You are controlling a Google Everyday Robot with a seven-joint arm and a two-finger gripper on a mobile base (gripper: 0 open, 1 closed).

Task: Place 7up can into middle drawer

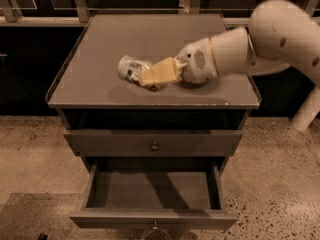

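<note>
Pincer [146, 77] mid-frame, pinching 7up can [130, 68] by one end, held sideways just above bench [90, 84]. Middle drawer [155, 189] open, bottom of frame. Risk of slipping from off-centre grip, rolling off bench, clipping upper drawer [200, 143] front during descent.

The middle drawer [155, 191] stands pulled out, its well open from above; the shut upper drawer [100, 143] and desk [150, 34] edge overhang its rear. The pincer [149, 77] lies mid-desk at the 7up can [131, 68].
</note>
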